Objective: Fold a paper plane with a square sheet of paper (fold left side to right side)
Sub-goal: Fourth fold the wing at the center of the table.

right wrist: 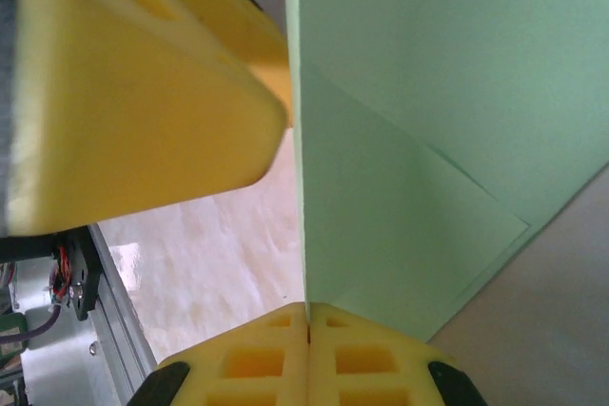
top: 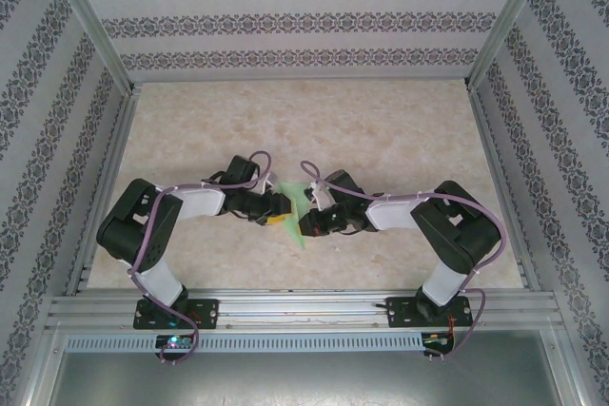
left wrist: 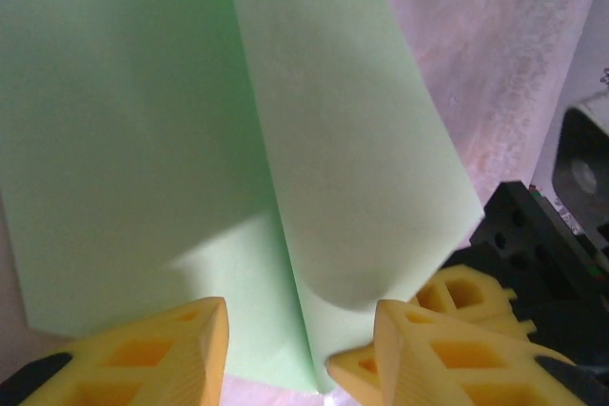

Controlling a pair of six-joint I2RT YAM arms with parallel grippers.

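The two arms reach in and meet over the middle of the table (top: 400, 130). The green paper (top: 294, 206) is up between them, not lying flat. From above it looks like a thin green shape with its point toward the near side.

The right gripper (right wrist: 306, 322) is squeezed tight. Its two yellow fingers (right wrist: 333, 325) press together, and the thin edge of the paper goes right into the line where they meet. So this gripper is pinching the paper. Seen from there, the paper has a folded flap lying on it, with a slanted edge.

The left gripper (left wrist: 303, 335) is not squeezed. Its two yellow fingers (left wrist: 205, 339) are apart, one on each side, and the bottom of the paper sits in the gap between them. A fold line runs down the paper to that gap, and the flap on the right curves out a bit. In the right wrist view one left finger is just beside the paper's edge. It looks to touch it, but I cannot tell for sure.

The two grippers are very close, with the paper between them. Walls (top: 304, 16) with a flower pattern stand around the table
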